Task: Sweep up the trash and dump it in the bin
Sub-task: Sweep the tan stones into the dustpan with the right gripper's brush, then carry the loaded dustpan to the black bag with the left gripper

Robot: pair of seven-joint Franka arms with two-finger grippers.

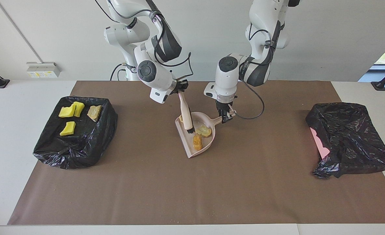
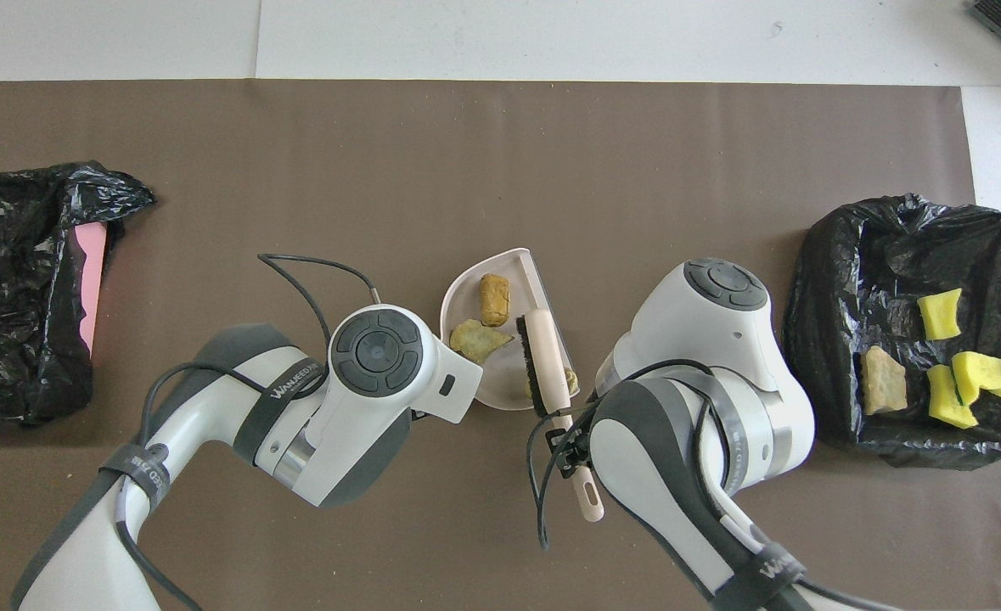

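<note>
A pink-beige dustpan [image 1: 187,141] lies mid-table on the brown mat. It holds two tan-brown trash pieces [image 1: 204,131] [image 1: 197,142], and a third piece [image 2: 570,379] shows half hidden by the brush. My left gripper [image 1: 227,118] is shut on the dustpan's handle. My right gripper [image 1: 180,88] is shut on the handle of a brush [image 1: 185,114], whose dark bristles [image 1: 190,130] are down inside the pan. The black-bagged bin [image 1: 81,153] at the right arm's end holds three yellow chunks [image 1: 68,128] and one tan piece [image 1: 94,112]. In the overhead view the left gripper is hidden under its arm.
A second black bag [image 1: 349,140] over a pink box stands at the left arm's end of the table. The brown mat [image 1: 192,192] covers most of the table; white tabletop shows around it.
</note>
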